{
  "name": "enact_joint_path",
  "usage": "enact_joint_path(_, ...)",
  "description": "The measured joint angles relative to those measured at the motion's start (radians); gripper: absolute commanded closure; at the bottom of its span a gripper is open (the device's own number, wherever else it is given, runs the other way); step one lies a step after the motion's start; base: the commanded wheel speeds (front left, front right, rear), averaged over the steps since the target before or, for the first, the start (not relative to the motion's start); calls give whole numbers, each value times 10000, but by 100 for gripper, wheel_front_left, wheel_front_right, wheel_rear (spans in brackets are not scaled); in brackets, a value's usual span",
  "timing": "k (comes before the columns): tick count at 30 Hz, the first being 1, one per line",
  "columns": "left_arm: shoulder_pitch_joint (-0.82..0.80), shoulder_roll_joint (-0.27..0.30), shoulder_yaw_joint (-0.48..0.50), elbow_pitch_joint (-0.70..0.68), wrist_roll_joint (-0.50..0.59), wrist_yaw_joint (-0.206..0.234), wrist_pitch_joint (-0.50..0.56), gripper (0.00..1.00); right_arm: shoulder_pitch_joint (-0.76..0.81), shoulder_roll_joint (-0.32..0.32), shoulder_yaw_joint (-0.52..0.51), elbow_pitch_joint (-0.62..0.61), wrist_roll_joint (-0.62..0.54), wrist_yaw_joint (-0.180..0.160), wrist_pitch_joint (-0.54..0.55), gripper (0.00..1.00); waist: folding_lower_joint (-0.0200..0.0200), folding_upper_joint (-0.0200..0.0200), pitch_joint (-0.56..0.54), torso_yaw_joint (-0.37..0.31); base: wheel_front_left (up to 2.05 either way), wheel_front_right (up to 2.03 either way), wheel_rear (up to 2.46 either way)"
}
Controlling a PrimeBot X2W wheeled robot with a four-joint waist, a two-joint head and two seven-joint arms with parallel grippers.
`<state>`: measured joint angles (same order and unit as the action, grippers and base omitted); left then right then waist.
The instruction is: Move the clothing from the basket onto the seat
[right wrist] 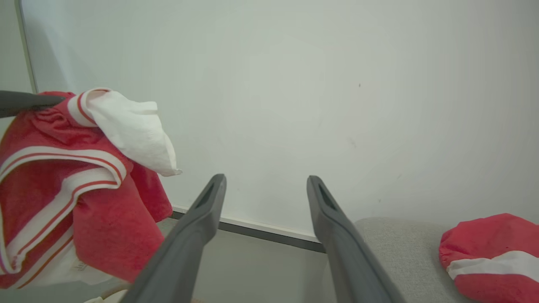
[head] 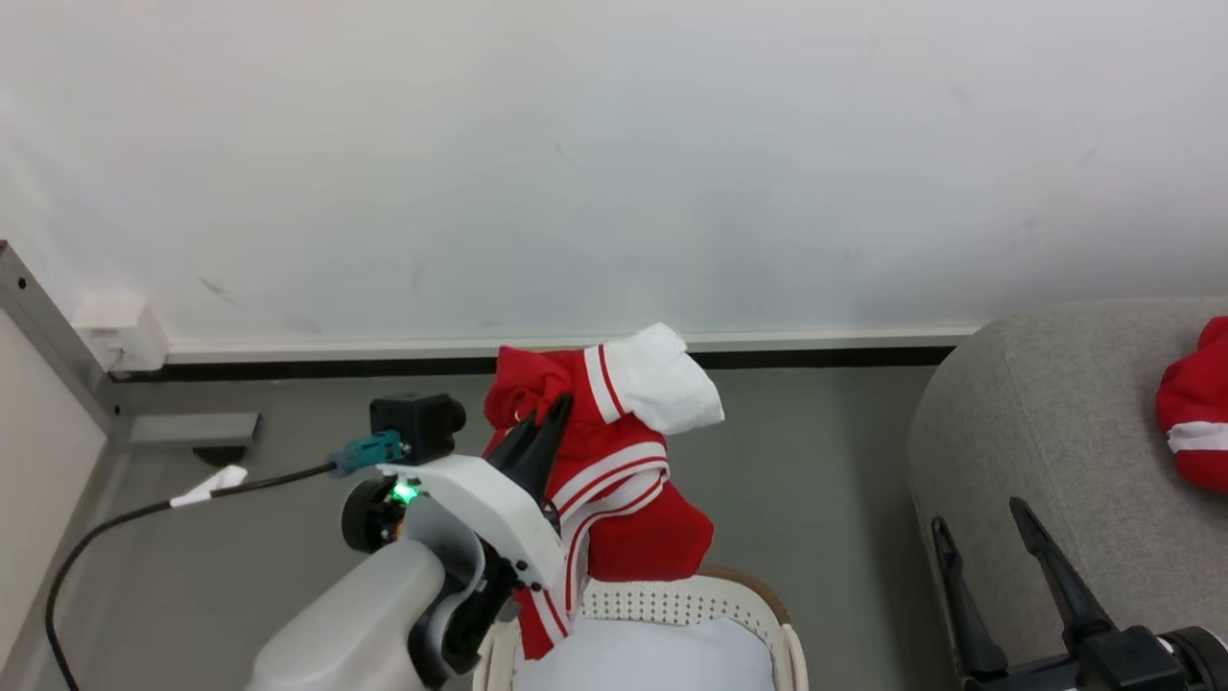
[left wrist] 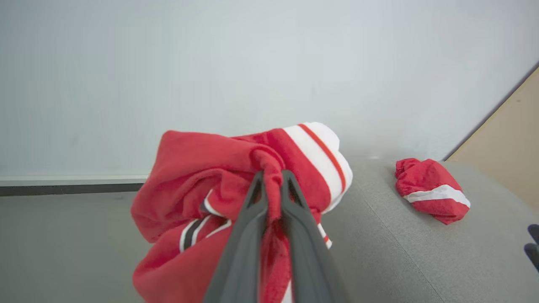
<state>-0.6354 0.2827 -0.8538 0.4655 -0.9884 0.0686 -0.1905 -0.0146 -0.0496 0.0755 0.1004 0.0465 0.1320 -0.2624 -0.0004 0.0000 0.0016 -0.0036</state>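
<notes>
My left gripper (head: pixel 543 420) is shut on a red garment with white stripes (head: pixel 614 470) and holds it in the air above the cream basket (head: pixel 672 605), its lower folds hanging to the brown rim. The left wrist view shows the closed fingers (left wrist: pixel 257 210) pinching a red fold of that clothing (left wrist: pixel 198 176). A second red garment (head: pixel 1194 413) lies on the grey seat (head: pixel 1036 451) at the right, also visible as a small red bundle (left wrist: pixel 431 189) and at the lower right of the right wrist view (right wrist: pixel 492 256). My right gripper (head: pixel 979 523) stands open beside the seat, nothing between its fingers (right wrist: pixel 198 227).
A white wall with a dark skirting strip (head: pixel 288 369) runs behind. A black cable (head: pixel 144 513) runs from my left gripper's camera through the air above the grey floor at the left, near a metal frame post (head: pixel 58 336). The basket's pale lining (head: pixel 643 657) shows at the bottom.
</notes>
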Motion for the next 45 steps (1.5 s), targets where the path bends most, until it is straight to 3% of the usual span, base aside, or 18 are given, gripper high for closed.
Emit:
enact_joint_path(10, 37, 840, 380, -2460, 211, 1062, 245, 100, 477, -4, 510, 207, -23, 0, -4, 0, 2, 0, -770, -157, 0, 0, 0)
enact_joint_path(19, -242, 1342, 614, -3933, 374, 1616, 589, 100, 698, -6, 842, 259, -19, 0, -4, 0, 3, 0, -1035, -325, 0, 0, 0)
enact_joint_path(23, -308, 1429, 625, -4188, 384, 1705, 679, 100, 681, -10, 1327, 56, 90, 0, -19, 0, 3, 1, -1030, -328, 0, 0, 0)
enact_joint_path(31, -337, 1371, 545, -4617, 458, 1848, 715, 100, -298, -575, 3298, -293, 940, 0, -21, 0, 4, 0, -907, -334, 0, 0, 0)
enact_joint_path(39, -343, 1110, 359, -4669, 470, 1820, 679, 100, -1965, -635, 4560, 616, 2075, 0, -23, 0, 5, 0, -774, -258, 0, 0, 0)
enact_joint_path(45, -446, 840, 109, -4646, 491, 1685, 719, 100, -2979, -282, 4748, 1647, 3266, -2, -23, 0, 5, 0, -768, -148, 0, 0, 0)
